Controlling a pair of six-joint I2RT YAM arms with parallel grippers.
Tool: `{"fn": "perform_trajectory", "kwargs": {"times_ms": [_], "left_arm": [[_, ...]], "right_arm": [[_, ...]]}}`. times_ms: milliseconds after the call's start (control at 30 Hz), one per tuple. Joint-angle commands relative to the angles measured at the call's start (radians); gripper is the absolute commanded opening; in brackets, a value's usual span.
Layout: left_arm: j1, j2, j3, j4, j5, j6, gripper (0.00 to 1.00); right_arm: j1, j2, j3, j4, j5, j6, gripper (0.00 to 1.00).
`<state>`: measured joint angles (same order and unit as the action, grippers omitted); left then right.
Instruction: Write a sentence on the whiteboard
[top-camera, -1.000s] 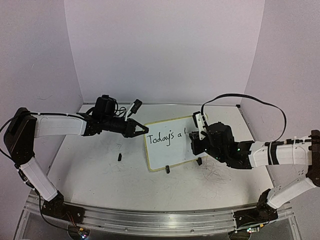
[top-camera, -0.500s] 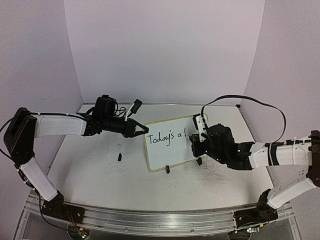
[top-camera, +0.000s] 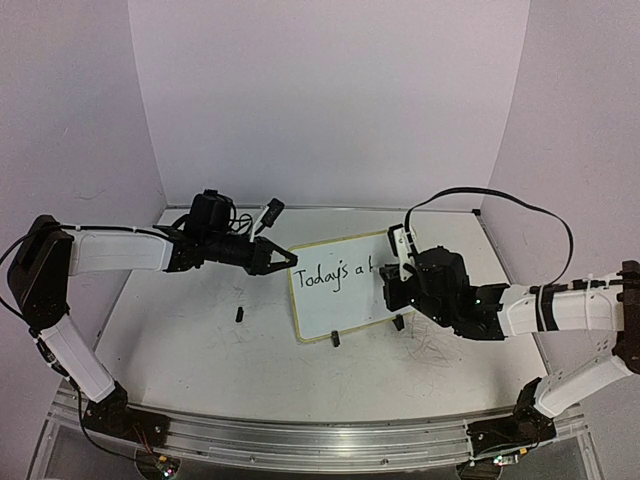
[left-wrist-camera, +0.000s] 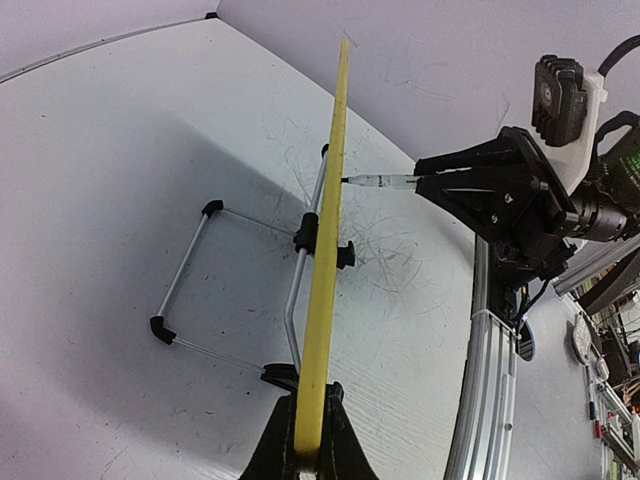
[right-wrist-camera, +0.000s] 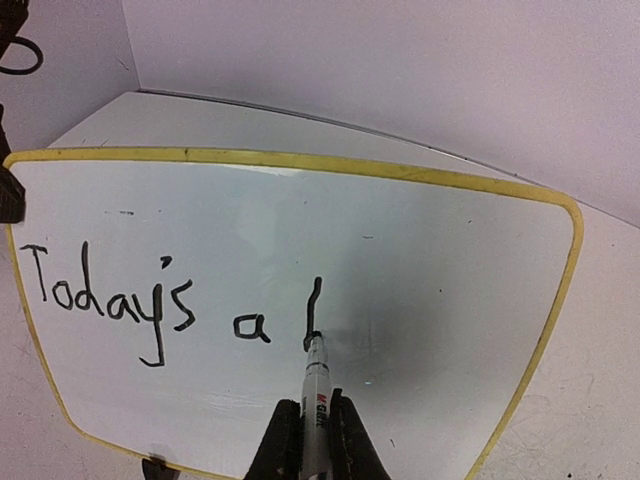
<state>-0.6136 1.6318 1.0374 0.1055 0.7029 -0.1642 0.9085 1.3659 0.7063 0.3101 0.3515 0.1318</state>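
The whiteboard (top-camera: 345, 300) stands tilted on black clip feet mid-table, its yellow rim (right-wrist-camera: 300, 161) clear in the right wrist view. The sentence (right-wrist-camera: 150, 300) reads "Today's a" plus one fresh upright stroke. My right gripper (right-wrist-camera: 315, 440) is shut on a white marker (right-wrist-camera: 317, 385) whose black tip touches the board at the foot of that stroke. It shows at the board's right side in the top view (top-camera: 392, 290). My left gripper (left-wrist-camera: 308, 455) is shut on the board's yellow edge (left-wrist-camera: 330, 230), at its upper left corner in the top view (top-camera: 290, 260).
A small black piece (top-camera: 240, 314) lies on the scuffed tabletop left of the board. The board's wire stand (left-wrist-camera: 230, 290) rests behind it. Purple walls enclose the back and sides. A metal rail (top-camera: 300, 435) runs along the near edge.
The right gripper has shifted slightly while drawing the upright stroke after "a", which has grown longer. The left gripper and board have not moved.
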Motion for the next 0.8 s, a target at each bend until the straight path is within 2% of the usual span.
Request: {"fn": "perform_trajectory", "kwargs": {"times_ms": [0,767], "left_arm": [[0.008,-0.046,0.012,0.034,-0.056,0.037,0.0],[0.008,-0.043,0.013,0.034,-0.056,0.037,0.0]], "right_arm": [[-0.005,-0.024,0.009,0.044,0.062,0.004,0.0],[-0.004,-0.037,-0.012,-0.039,0.028,0.045,0.0]]}}
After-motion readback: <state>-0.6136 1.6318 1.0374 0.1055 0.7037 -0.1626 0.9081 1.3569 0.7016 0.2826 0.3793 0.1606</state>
